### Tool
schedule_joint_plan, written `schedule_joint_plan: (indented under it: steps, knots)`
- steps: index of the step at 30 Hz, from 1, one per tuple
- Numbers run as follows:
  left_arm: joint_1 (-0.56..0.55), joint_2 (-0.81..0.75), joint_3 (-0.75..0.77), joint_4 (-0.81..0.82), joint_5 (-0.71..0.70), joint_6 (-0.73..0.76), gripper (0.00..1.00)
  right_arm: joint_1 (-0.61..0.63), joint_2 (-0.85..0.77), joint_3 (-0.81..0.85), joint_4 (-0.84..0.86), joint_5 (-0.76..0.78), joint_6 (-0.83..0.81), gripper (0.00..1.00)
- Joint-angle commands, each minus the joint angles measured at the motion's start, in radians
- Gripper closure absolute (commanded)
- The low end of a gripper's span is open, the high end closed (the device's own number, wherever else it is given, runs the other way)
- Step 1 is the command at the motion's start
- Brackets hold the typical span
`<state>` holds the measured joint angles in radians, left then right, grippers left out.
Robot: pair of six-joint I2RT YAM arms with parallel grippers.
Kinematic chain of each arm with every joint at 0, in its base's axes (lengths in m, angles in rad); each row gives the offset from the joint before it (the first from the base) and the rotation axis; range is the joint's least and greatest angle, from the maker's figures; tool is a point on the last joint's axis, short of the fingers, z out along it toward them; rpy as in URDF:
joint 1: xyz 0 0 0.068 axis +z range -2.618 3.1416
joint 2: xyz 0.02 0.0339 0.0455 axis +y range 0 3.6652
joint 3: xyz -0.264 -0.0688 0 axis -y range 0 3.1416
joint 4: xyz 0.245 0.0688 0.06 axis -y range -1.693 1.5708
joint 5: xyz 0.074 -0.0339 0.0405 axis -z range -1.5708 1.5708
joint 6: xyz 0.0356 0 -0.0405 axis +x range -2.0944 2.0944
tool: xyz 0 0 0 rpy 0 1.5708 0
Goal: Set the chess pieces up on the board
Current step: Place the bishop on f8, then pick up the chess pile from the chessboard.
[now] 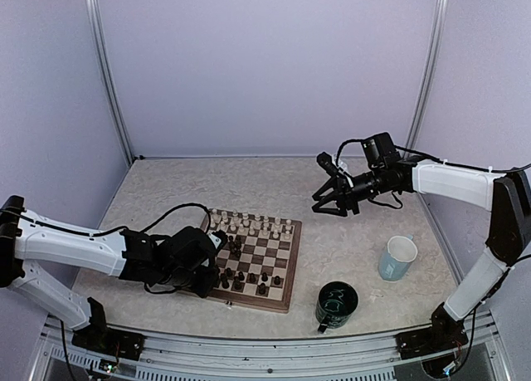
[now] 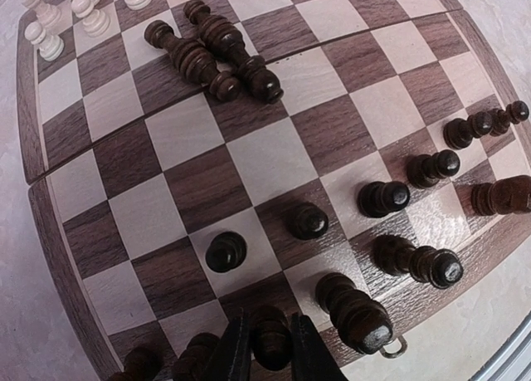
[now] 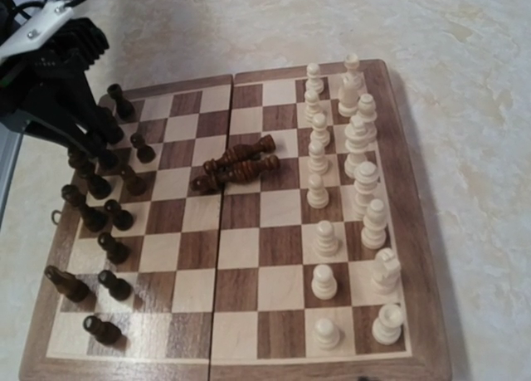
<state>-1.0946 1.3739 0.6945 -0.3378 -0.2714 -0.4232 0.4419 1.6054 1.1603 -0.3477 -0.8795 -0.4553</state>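
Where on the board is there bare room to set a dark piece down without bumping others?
Bare: the middle squares between the two lying dark pieces and the board rim nearest the right wrist camera, flanked by white pawns and standing dark pieces. Crowded: around the left gripper among those dark pieces, and both white rows.

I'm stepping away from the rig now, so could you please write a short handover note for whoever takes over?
Left gripper: fingers either side of a standing dark piece at the board's near edge; grip unclear.
Right gripper: open, empty, above the table beyond the board.
Done: white pieces stand in two rows on the far side; other dark pieces stand on the near side.
To do: fallen dark pieces lie mid-board, to be stood in place.
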Motion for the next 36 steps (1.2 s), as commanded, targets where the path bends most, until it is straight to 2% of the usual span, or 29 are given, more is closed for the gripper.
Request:
schedule_joint_plan:
  steps: [1,13,20,25,36]
  knots:
    - [0.0,-0.016,0.01,-0.023,-0.022,-0.009,0.8,-0.001,0.01,-0.001,-0.009,-0.021,-0.006,0.54]
    - [-0.004,-0.062,0.049,-0.06,-0.029,-0.019,0.69,-0.002,0.01,-0.001,-0.011,-0.026,-0.005,0.53]
    - [0.017,-0.097,0.22,-0.159,-0.059,-0.079,0.6,-0.002,0.008,0.001,-0.011,-0.027,-0.006,0.53]
    - [0.119,0.037,0.365,-0.318,-0.075,-0.218,0.6,-0.002,-0.001,-0.003,-0.014,-0.023,-0.012,0.53]
    - [0.142,0.282,0.486,-0.294,0.04,-0.236,0.61,-0.002,-0.019,-0.016,-0.019,-0.015,-0.032,0.53]
